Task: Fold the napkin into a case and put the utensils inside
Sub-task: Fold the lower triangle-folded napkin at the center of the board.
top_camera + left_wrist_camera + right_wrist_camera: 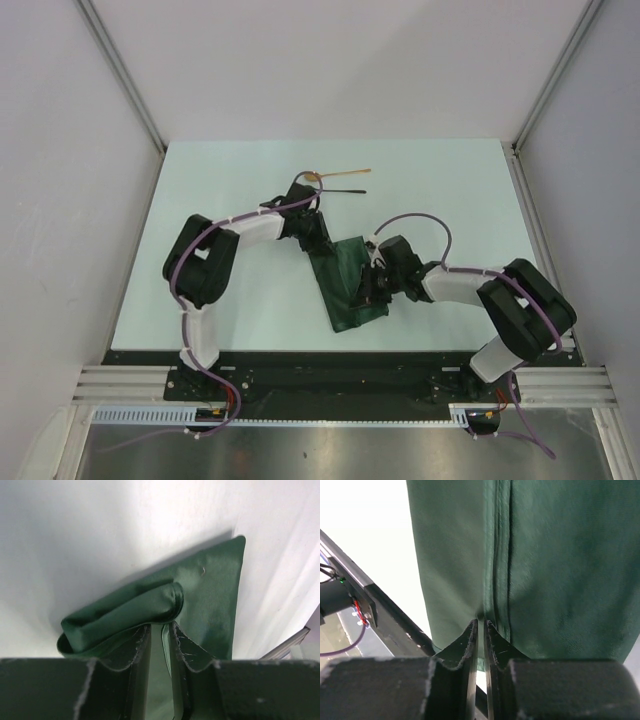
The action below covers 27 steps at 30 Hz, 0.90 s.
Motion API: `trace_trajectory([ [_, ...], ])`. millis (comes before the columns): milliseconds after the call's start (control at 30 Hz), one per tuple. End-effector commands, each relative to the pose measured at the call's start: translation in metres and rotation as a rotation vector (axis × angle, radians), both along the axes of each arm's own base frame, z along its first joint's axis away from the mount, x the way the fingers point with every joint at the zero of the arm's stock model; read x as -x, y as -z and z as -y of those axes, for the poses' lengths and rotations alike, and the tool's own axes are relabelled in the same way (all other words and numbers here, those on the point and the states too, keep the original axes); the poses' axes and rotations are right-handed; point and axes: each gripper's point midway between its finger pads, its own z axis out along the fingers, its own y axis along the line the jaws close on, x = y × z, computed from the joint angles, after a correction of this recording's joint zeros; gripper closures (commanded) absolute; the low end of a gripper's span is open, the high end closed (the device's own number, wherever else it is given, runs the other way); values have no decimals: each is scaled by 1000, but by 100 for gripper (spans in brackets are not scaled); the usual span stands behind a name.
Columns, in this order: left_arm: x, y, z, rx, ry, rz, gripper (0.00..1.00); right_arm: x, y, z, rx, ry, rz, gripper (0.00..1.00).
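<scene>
Here we go: the pale table [220, 200] spreads out under me, and near its middle lies the napkin [348, 302], dark green, folded to a long layered strip that slants from far left to near right.

It looks light, soft and a little slick, so I judge it will slump and slide unless it is pinned. The hems and corners are the places to take it, never the loose middle.

My left claw [160, 630] is at the far corner. A fold curls up in a roll just ahead of the fingers [142, 647], and cloth runs into the narrow gap, but I don't call that a pinch on the napkin yet.

My right claw [481, 625] sits over the strip's near part, tips at the stacked hem and drawn almost together. Whether a layer is caught there, I cannot tell.

As a holder the strip has nothing in it, and I see no open pocket.

The gold spoon [345, 173] and the black spoon [350, 190] lie side by side on the table's far side, apart from the cloth.
</scene>
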Motion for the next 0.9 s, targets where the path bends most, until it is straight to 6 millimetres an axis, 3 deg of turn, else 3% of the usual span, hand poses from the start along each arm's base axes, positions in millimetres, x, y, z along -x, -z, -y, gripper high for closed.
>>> trace_trajectory([
  [0, -20, -7, 12, 36, -23, 24, 75, 10, 10, 0, -23, -3, -10, 88],
  [267, -34, 2, 4, 2, -74, 42, 77, 20, 23, 9, 0, 8, -22, 88],
  [367, -34, -4, 1, 0, -79, 56, 77, 18, 20, 9, -6, 6, -21, 88],
  [500, -28, -27, 3, 32, -56, 93, 76, 2, -4, 5, -32, 11, 26, 84],
  [533, -26, -31, 4, 40, -49, 96, 76, -7, -19, 1, -51, 15, 63, 83],
  [667, -17, -59, 5, 77, -9, 137, 68, -19, -45, 9, -46, 35, 99, 74],
  [733, -10, -73, 5, 96, 12, 151, 63, -25, -53, 14, -37, 42, 128, 66],
  [867, 15, -84, 7, 130, 65, 155, 63, -23, -59, 22, -21, 49, 135, 62],
])
